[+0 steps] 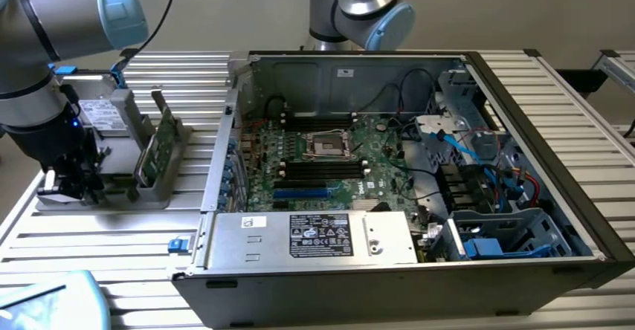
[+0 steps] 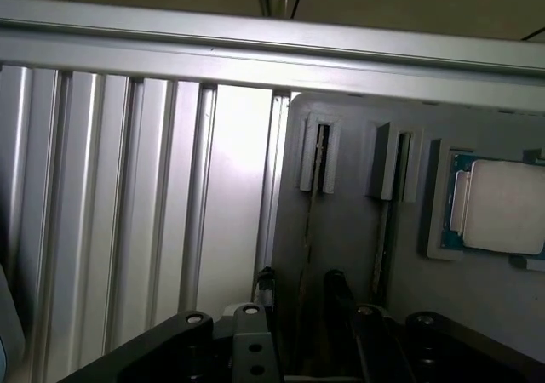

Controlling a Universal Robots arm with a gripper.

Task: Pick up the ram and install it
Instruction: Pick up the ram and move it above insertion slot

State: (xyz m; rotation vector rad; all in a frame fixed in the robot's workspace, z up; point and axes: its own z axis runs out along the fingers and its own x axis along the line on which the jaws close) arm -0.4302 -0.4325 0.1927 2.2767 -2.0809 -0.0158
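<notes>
One open hand point(image 1: 71, 185), empty, low over the grey holder point(image 1: 166, 178) on the table point(image 1: 100, 241)
Ram point(image 1: 150, 156) stands edge-up, seemingly in line with the fingers point(image 2: 334, 285); straddle it squarely before closing

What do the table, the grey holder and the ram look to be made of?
The table: probably bare aluminium; ribbed silver slats with a dull sheen. The holder: matte grey, likely moulded plastic, though painted metal is possible; no glare on its slot ribs. The ram: green circuit board, seemingly fibreglass laminate, standing on edge in the holder.
</notes>
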